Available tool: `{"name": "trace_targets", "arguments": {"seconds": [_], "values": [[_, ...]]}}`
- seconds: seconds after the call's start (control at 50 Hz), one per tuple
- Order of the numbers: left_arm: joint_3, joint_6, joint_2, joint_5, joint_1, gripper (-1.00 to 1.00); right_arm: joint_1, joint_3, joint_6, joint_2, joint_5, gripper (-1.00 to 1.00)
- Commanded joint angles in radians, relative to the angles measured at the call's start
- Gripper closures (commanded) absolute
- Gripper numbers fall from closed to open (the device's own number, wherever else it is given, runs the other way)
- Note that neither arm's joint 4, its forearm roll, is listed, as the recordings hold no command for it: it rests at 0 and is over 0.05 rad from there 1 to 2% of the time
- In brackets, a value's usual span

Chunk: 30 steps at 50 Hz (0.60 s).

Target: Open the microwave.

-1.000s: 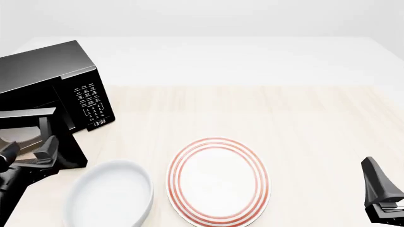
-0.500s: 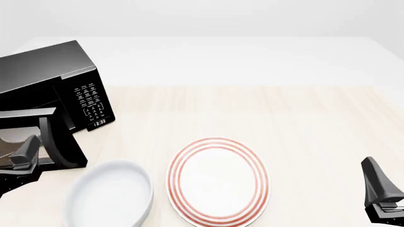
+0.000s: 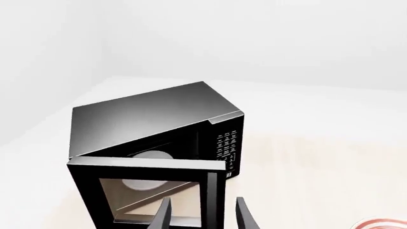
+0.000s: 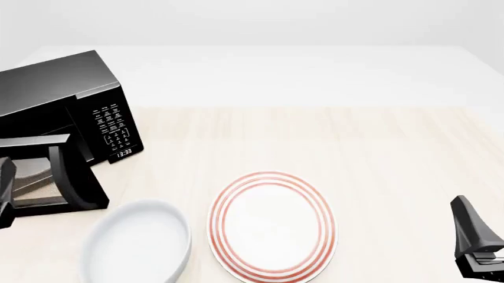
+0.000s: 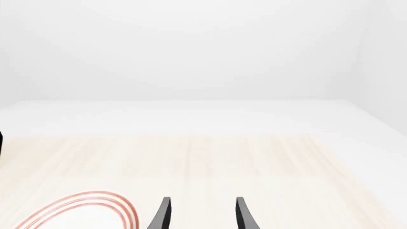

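The microwave (image 4: 55, 100) is a glossy black box at the table's left, with its keypad (image 4: 113, 127) and clock facing right. Its glass door (image 4: 35, 177) stands swung open toward me, the vertical handle (image 4: 69, 177) on the door's free edge. In the left wrist view the open door (image 3: 149, 191) shows the pale turntable (image 3: 149, 155) inside. My left gripper (image 3: 202, 219) is open, a little back from the handle (image 3: 211, 200) and holding nothing. Only a dark sliver of it (image 4: 4, 191) shows in the front view. My right gripper (image 5: 202, 217) is open and empty, low at the front right (image 4: 475, 247).
A white bowl (image 4: 136, 243) sits just in front of the open door. Next to it, near the table's front middle, lies a red-ringed plate (image 4: 272, 227), whose rim (image 5: 83, 207) also shows in the right wrist view. The light wooden table (image 4: 378, 153) stretches right.
My left gripper has drawn back to the left, away from the door handle, and has almost left the front view. The door stays open. The right arm has not moved.
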Motion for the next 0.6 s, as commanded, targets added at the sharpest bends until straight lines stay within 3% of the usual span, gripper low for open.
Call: {"name": "trace_targets", "arguments": {"seconds": [0.02, 0.12, 0.14, 0.18, 0.22, 0.24, 0.38, 0.5, 0.6], "values": [[-0.094, 0.034, -0.028, 0.111, 0.006, -1.0, 0.0, 0.0, 0.0, 0.0, 0.0, -1.0], [-0.131, 0.044, -0.019, 0.131, 0.009, -1.0, 0.0, 0.0, 0.0, 0.0, 0.0, -1.0], [-0.085, 0.049, -0.048, 0.111, 0.013, -1.0, 0.0, 0.0, 0.0, 0.0, 0.0, -1.0], [-0.144, 0.05, -0.022, 0.141, 0.015, -1.0, 0.0, 0.0, 0.0, 0.0, 0.0, -1.0], [-0.102, 0.054, -0.047, 0.12, 0.016, -1.0, 0.0, 0.0, 0.0, 0.0, 0.0, -1.0], [-0.146, 0.059, -0.03, 0.143, 0.011, -1.0, 0.0, 0.0, 0.0, 0.0, 0.0, -1.0], [-0.217, 0.062, -0.008, 0.177, 0.011, -1.0, 0.0, 0.0, 0.0, 0.0, 0.0, -1.0], [-0.186, 0.066, -0.003, 0.139, 0.007, -1.0, 0.0, 0.0, 0.0, 0.0, 0.0, -1.0], [-0.228, 0.077, 0.042, 0.143, 0.005, -1.0, 0.0, 0.0, 0.0, 0.0, 0.0, -1.0]]}}
